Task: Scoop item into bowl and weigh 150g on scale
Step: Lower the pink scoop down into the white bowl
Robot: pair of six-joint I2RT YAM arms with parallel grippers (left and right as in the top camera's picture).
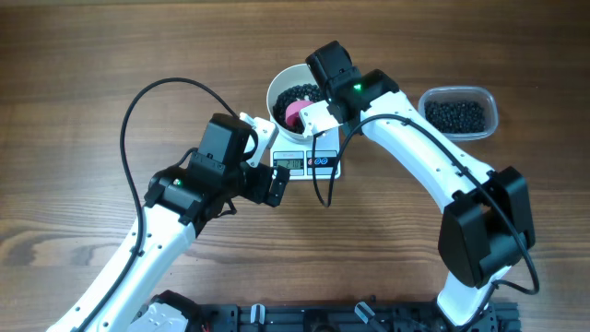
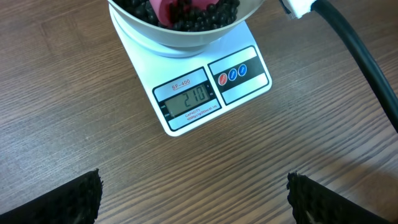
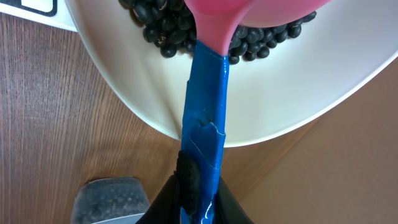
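Currently the right gripper (image 3: 199, 186) is clamped on the blue-taped handle of a pink scoop (image 3: 249, 12), whose head lies among the black beans (image 3: 161, 31) in the white bowl (image 3: 280, 93). The bowl sits on the scale (image 2: 205, 93), which reads 210. The left gripper (image 2: 196, 198) hangs wide open just before the scale.

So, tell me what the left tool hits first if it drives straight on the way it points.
The scale, at its display end; the bowl sits on it farther on. The left tool looks tilted down, so the table could come first.
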